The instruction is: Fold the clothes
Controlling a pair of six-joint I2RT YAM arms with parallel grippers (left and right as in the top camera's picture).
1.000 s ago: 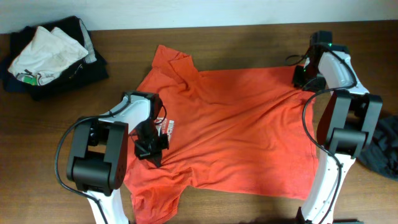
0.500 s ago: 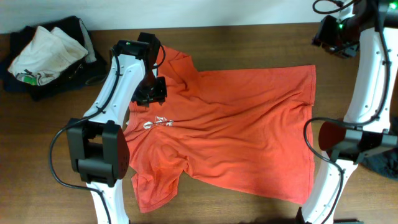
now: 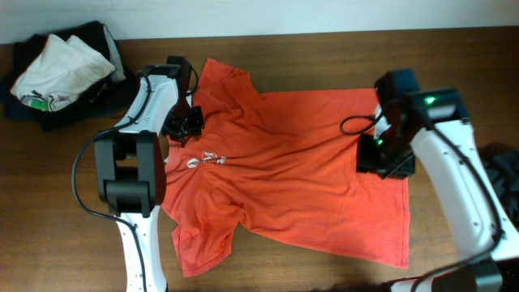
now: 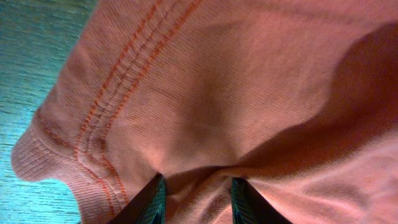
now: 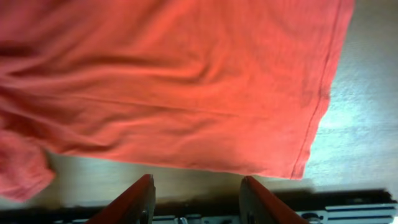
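The orange-red T-shirt (image 3: 300, 162) lies spread on the wooden table, its small white print (image 3: 203, 159) near the left side. My left gripper (image 3: 185, 123) is down on the shirt's upper-left sleeve, beside the collar. In the left wrist view its jaws (image 4: 196, 202) stand apart with a low ridge of orange cloth (image 4: 205, 93) between the fingertips, near a stitched hem (image 4: 106, 106). My right gripper (image 3: 385, 154) hovers over the shirt's right part. Seen from the right wrist, it (image 5: 198, 202) is open and empty, with the shirt's hem (image 5: 311, 137) ahead of it.
A pile of dark and pale garments (image 3: 57, 73) sits at the table's back left corner. A dark charcoal garment (image 3: 503, 195) lies at the right edge. Bare wood (image 3: 324, 49) shows behind the shirt and along the front left.
The right arm has swung down from the far right corner to the shirt's right part. The left gripper has moved well toward the table's back, onto the sleeve. The shirt lies as half a second ago.
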